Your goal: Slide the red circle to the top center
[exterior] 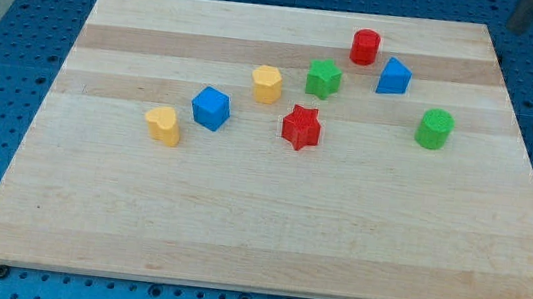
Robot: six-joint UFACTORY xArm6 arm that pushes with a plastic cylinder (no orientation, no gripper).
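Observation:
The red circle (365, 47) is a short red cylinder that stands on the wooden board (238, 227), near its top edge and right of centre. A blurred rod shows at the view's top right; my tip (518, 29) is just beyond the board's top right corner. It is far to the right of the red circle and touches no block.
A blue triangle (394, 76) lies just below right of the red circle and a green star (323, 77) below left. Further off are a yellow hexagon (267, 83), a red star (301, 126), a blue cube (211, 108), a yellow heart (163, 125) and a green cylinder (435, 128).

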